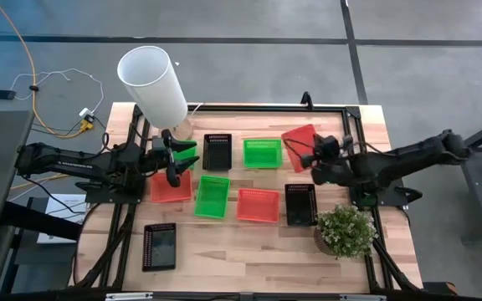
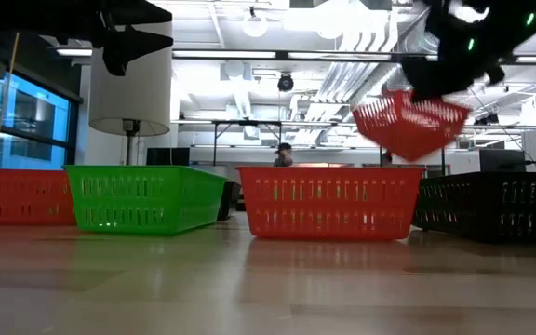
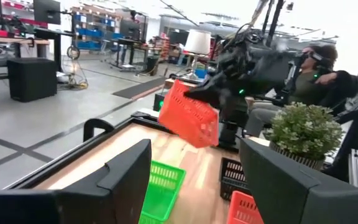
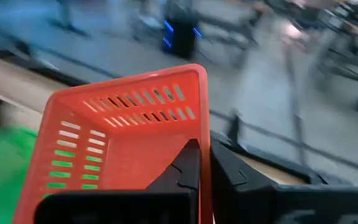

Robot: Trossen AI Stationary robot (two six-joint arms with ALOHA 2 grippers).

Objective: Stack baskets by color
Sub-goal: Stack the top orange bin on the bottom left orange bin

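Nearest the low camera, a red basket (image 2: pixel 328 201) sits flat on the worktop (image 1: pixel 249 242), with a green basket (image 2: pixel 145 197) beside it. Above them, the right pincer (image 1: pixel 311 155) is clamped on the rim of another red basket (image 1: pixel 299 144), holding it tilted and clear of the worktop, near the far right corner; the two fingers pinch its wall tight in the right wrist view. A second green basket (image 1: pixel 262 153) lies just beside it, and a black basket (image 1: pixel 217 151) farther left. The left pincer (image 1: pixel 176 161) hangs with its fingers apart over a third green basket (image 1: pixel 171 187), holding nothing. Another black basket (image 1: pixel 159 247) lies alone at the near left.
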